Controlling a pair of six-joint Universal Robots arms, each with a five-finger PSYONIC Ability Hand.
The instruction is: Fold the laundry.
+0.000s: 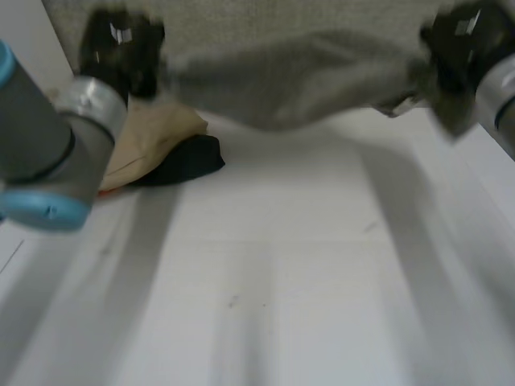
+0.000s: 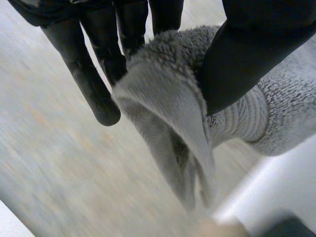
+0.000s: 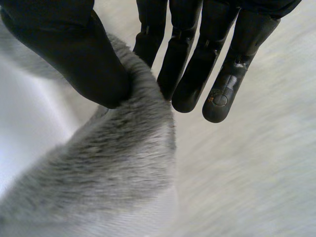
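One grey towel, held above white table [image 1: 282, 281], stretched between hands. Left hand [image 1: 121, 47]: pinched on one end. Right hand [image 1: 460, 40]: pinched on opposite end. Beige cloth [image 1: 153, 137], black cloth [image 1: 191, 159] beside left arm.

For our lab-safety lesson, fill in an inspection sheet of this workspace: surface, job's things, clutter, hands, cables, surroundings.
Surface: white table, faintly marked.
Job's things: grey towel, lifted above the table and stretched between both hands.
Clutter: beige cloth and black cloth, bunched together and touching, near the left arm.
Hands: left hand pinches one end of the towel, thumb against fingers; right hand pinches the other end likewise.
Cables: nothing seen.
Surroundings: grey textured surface behind the table.
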